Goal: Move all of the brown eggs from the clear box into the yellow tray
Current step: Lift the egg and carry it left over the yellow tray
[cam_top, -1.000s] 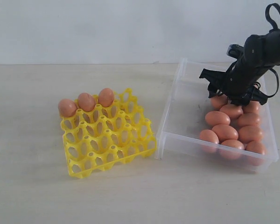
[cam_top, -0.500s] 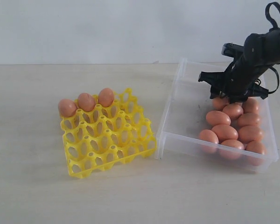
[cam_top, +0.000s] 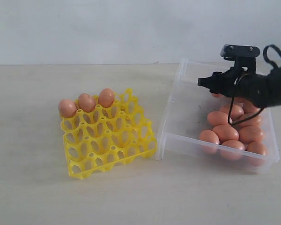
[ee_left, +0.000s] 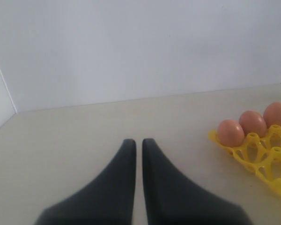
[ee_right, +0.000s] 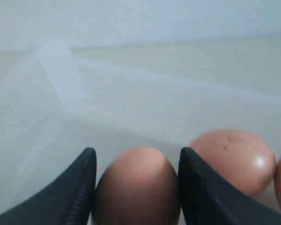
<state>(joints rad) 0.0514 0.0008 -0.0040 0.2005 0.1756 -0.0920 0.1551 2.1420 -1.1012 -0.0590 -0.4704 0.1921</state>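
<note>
Pale table (cam_top: 37, 197) holds the clear box (cam_top: 174, 101) and the yellow tray (cam_top: 110, 140). Over the box, the right gripper (ee_right: 136, 157) pinches one brown egg (ee_right: 136, 187), its long way lying along the fingers. The tray sits off to the left, nearer the left gripper (ee_left: 138, 145), which is pressed together.

Through the left wrist camera I record the left gripper (ee_left: 138, 140) with its two dark fingers (ee_left: 122, 178) drawn together, only a narrow slit showing between them. They point out over the pale desk (ee_left: 75, 131); they do not touch it. Well apart from the fingers, a corner of the yellow tray (ee_left: 264, 164) is cut off by the frame. Three brown eggs (ee_left: 253, 123) sit upright in a row along its far edge, close beside one another. The nearer cups in view show open lattice. A plain white wall (ee_left: 131, 47) rises behind the desk.
</note>
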